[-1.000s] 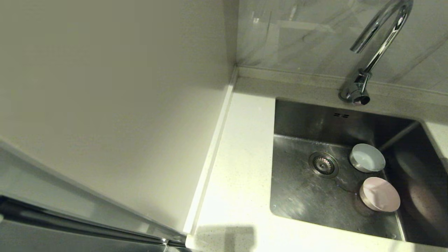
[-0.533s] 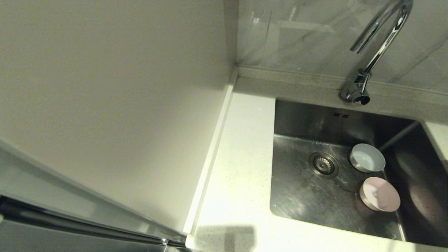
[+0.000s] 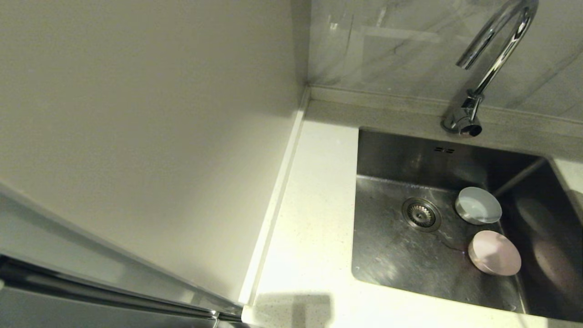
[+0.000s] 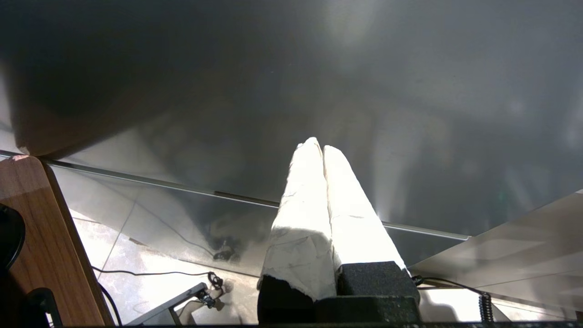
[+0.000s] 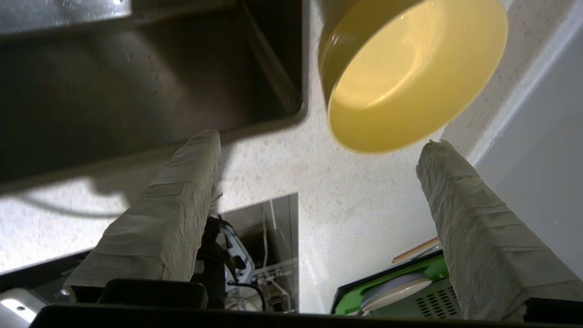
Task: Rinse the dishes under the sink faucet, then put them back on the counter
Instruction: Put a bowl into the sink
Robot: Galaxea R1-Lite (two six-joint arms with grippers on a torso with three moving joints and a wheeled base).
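Two of the bowls are down in the sink [image 3: 391,269]: the pale grey-blue bowl [image 3: 478,206] sits on the basin floor just right of the round drain strainer [image 3: 421,214], and the pink bowl [image 3: 494,253] is right next to it, nearer the front wall of the basin. They look close together but I can't say for sure if the rims touch. Both sit upright, mouths facing up.

The third one, the yellow-green bowl [image 5: 410,73], only shows up in the right wrist view. It's sitting on the speckled white counter [image 5: 319,182] just beside the sink's corner, empty inside.

The right gripper [image 5: 319,146] hangs over that counter with its taped fingers [image 5: 173,214] spread wide apart, nothing between them. The bowl is just past the fingertips, not gripped.

The chrome faucet [image 3: 487,68] stands behind the basin on the counter's back edge, spout arcing over the sink, with no visible stream of water. Two small overflow slots [image 3: 443,150] are on the back wall of the basin.

The left gripper [image 4: 323,150] is parked away from all this, fingers pressed together, pointing at a grey panel [image 4: 291,68] with a bit of wooden furniture [image 4: 41,237] off to the side.
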